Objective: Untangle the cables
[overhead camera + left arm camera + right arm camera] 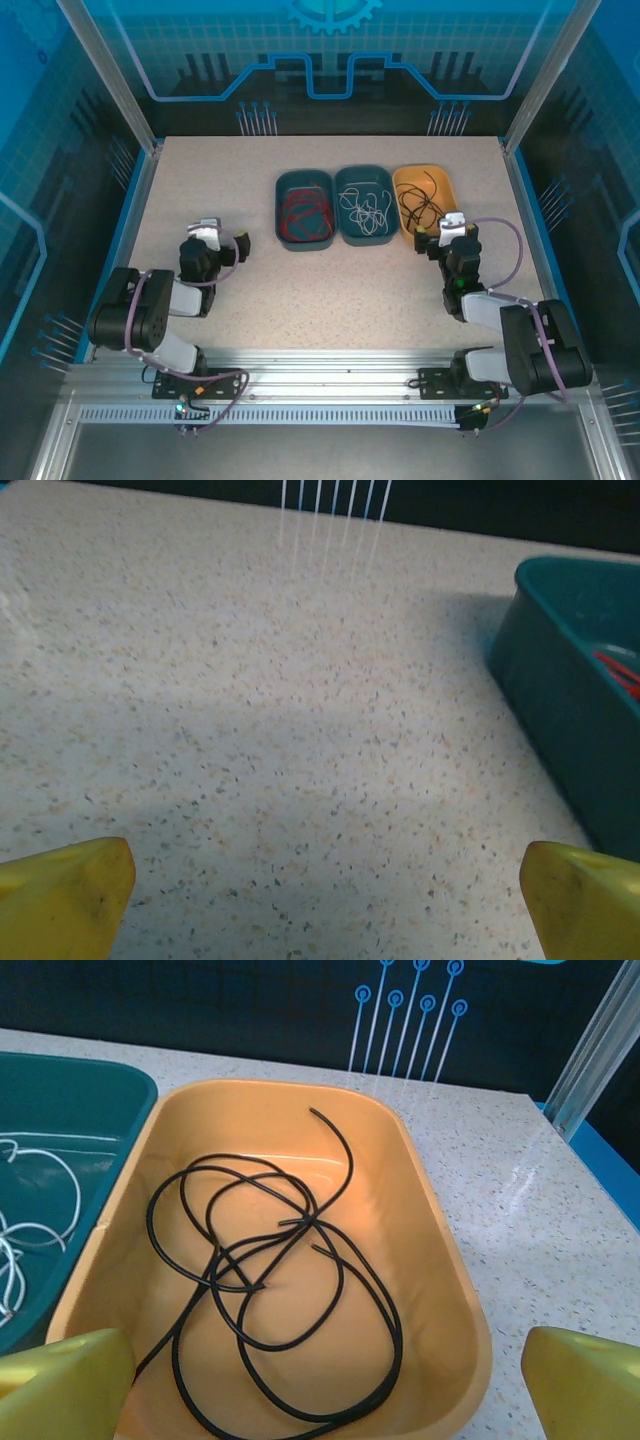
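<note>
Left tool (325, 885) and right tool (325, 1365) gape empty; orange tray (452, 1260) holds black cable (305, 1222).

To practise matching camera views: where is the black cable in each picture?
Top external: black cable in the orange tray, rightmost of three.
Right wrist: looped mid-frame inside that tray.
Left wrist: faces the leftmost teal tray instead.
Shared landmark: the speckled table.

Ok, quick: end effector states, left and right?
Left end effector: open, holding nothing.
Right end effector: open, holding nothing, facing the black cable in the orange tray.
</note>
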